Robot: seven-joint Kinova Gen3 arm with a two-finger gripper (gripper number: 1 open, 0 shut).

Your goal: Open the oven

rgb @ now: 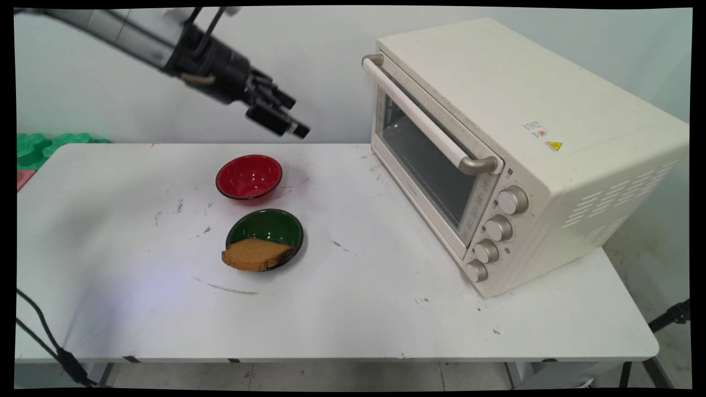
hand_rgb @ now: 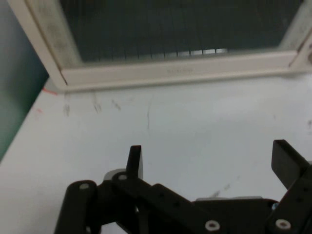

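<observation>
The black gripper (rgb: 287,118) was held up in the air, above the back of the white table (rgb: 353,309). Its two fingers (hand_rgb: 134,160) were spread wide apart, and nothing was held between them. It was pointed at the shut glass door of the cream toaster oven (rgb: 518,143). Just below it, a red bowl (rgb: 249,177) was seen. A green bowl (rgb: 270,227) was set near the red one. A piece of brown bread (rgb: 255,255) was laid across the green bowl's front rim.
</observation>
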